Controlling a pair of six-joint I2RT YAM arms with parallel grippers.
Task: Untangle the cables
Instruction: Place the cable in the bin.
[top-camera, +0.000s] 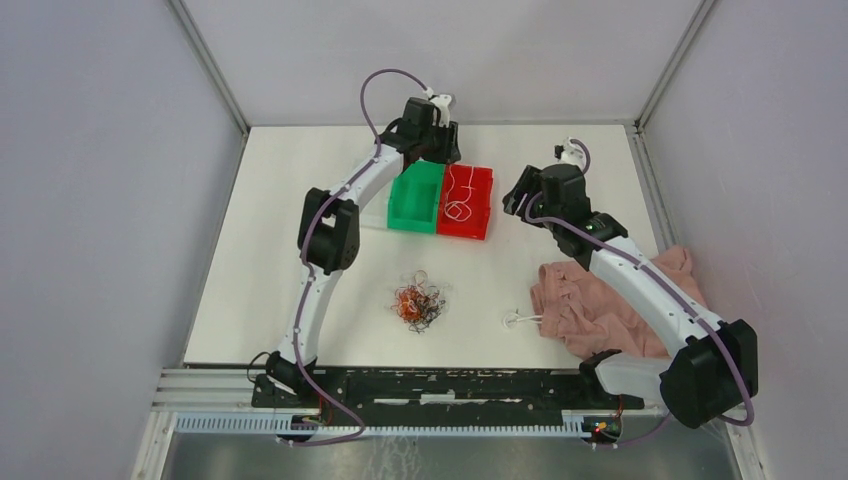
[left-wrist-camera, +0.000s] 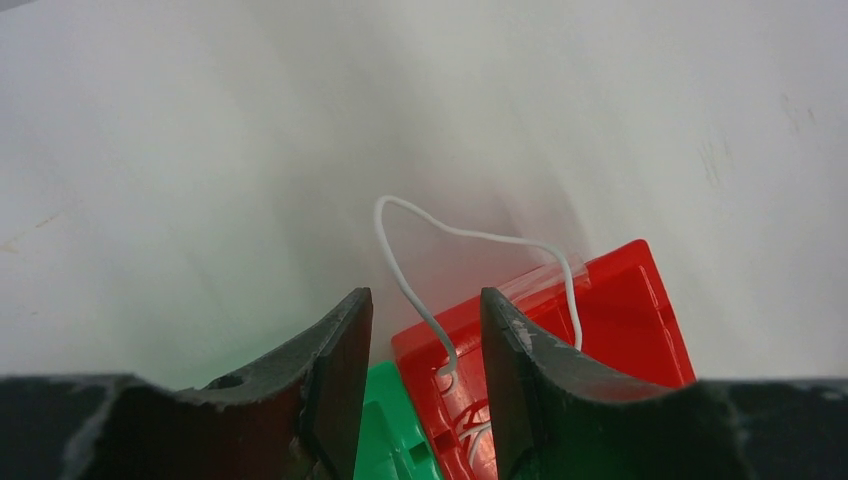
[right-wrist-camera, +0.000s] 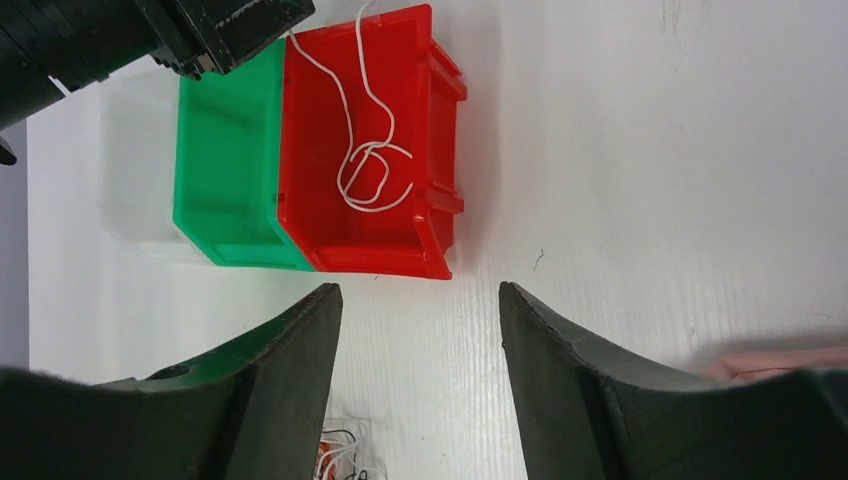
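The left gripper (left-wrist-camera: 422, 300) is positioned over the green bin (top-camera: 418, 197) and red bin (top-camera: 478, 190), jaws partly parted. A white cable (left-wrist-camera: 480, 236) passes between them, apparently ungripped. The tangled cables (top-camera: 418, 301) are located at the centre of the table (top-camera: 290, 180). The right gripper (right-wrist-camera: 420, 290) is set open and empty.

Obscured and cropped items, wrist and top views

Tangle of cables (right-wrist-camera: 340, 456): cut off by the right wrist view's bottom edge, with strands too fine to separate from above. Pink cloth (right-wrist-camera: 778, 362): a sliver at the frame edge. Green bin (left-wrist-camera: 385, 432): mostly hidden behind the left gripper (left-wrist-camera: 425, 296). White cable (left-wrist-camera: 470, 235): lower run lost behind a finger.
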